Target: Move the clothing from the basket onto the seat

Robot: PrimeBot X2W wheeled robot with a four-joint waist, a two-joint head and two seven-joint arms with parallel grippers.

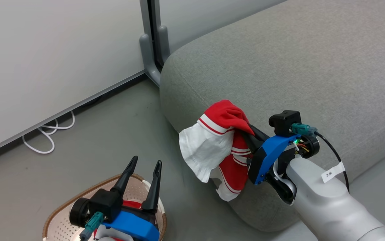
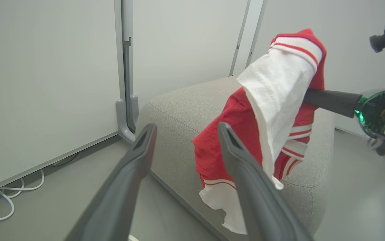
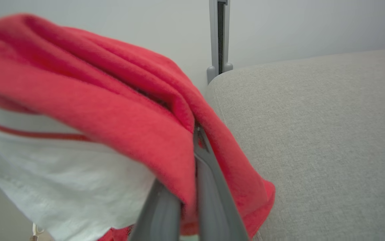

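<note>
Here the right gripper (image 1: 248, 132) is clamped on a soft bright red sportswear garment with a white panel and thin red-and-white stripes (image 1: 219, 134). Its two dark fingers are pressed together, with a fold of red cloth draped over them. The garment hangs in the air at the near left corner of the large grey woven-fabric sofa (image 1: 279, 67), beside the cushion's rounded edge rather than above its top. Its white hem trails lowest, over the grey floor (image 1: 112, 134).

At near left, the left gripper (image 1: 146, 161) hovers with fingers spread wide and holding nothing, above the cream perforated plastic laundry basket with a brown woven-look rim (image 1: 75, 199). A patch of red (image 1: 130, 203) under that gripper is probably a second garment, though it is mostly hidden.

Hazards, as judged from this position:
- Opening the fingers here would likely let the cloth slide down the sofa's side to the floor, since little of it lies over the seat.
- The trailing hem may drag on the cushion edge during the carry to the right.
- The grip holds only a fold, which could slip out.
</note>
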